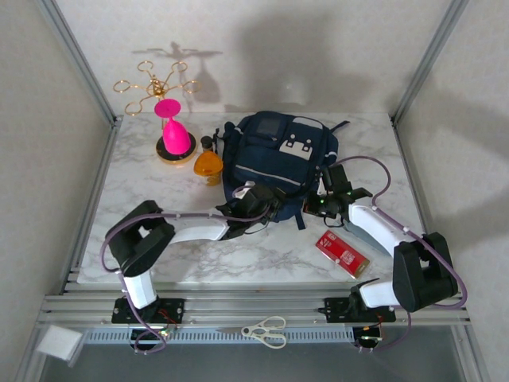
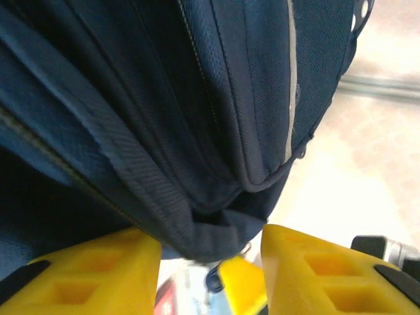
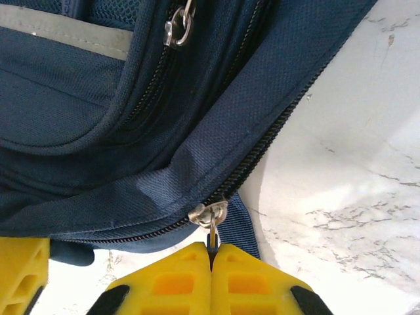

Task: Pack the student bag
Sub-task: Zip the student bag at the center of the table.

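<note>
Navy student bag (image 1: pixel 274 155), laid on marble table (image 1: pixel 238 255); zip pull (image 3: pixel 210 220) is pinched by the right gripper (image 3: pixel 211 252), jaws pressed together; left gripper (image 2: pixel 210 248) jaws are spread astride a bag fold, seemingly ungripped

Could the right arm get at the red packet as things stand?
Probably not yet: the right gripper is shut on the zipper pull of the student bag. The red packet lies uncovered beside that arm, so after letting go the way looks free.

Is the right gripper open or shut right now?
Shut: the right gripper pinches the student bag's metal zipper pull between closed yellow fingers.
</note>
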Controlling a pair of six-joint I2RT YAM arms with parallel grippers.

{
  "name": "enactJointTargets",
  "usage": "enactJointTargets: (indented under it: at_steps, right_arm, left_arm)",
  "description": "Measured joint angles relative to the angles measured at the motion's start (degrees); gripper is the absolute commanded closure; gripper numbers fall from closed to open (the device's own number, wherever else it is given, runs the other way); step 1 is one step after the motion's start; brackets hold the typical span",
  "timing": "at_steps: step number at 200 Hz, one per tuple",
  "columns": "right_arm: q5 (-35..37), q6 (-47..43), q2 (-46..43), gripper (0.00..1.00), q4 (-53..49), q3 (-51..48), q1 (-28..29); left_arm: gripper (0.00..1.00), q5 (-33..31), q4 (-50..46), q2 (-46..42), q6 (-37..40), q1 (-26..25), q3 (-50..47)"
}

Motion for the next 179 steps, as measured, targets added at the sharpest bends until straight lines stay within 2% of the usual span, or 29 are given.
enactJointTargets:
  at_steps: [47, 91, 154, 179]
  right_arm:
    - [3.43, -0.26, 0.74, 1.00, -0.55, 0.00, -0.50]
    - [4.70, -1.53, 2.78, 1.00, 0.00, 1.27, -4.87]
    - [6.84, -4.04, 11.30, 1.00, 0.33, 8.74, -7.41]
    - [4.31, -4.31, 14.23, 1.00, -1.60, 10.75, -7.39]
  left_arm:
    - [1.00, -2.45, -1.36, 3.37, -3.96, -0.44, 1.42]
    - [1.00, -3.17, -2.40, 1.40, -2.29, -0.52, 0.35]
    - [1.00, -3.54, -5.97, -14.08, 4.33, 1.75, -13.33]
    - [1.00, -1.86, -6.73, -17.20, 8.90, 4.17, -15.43]
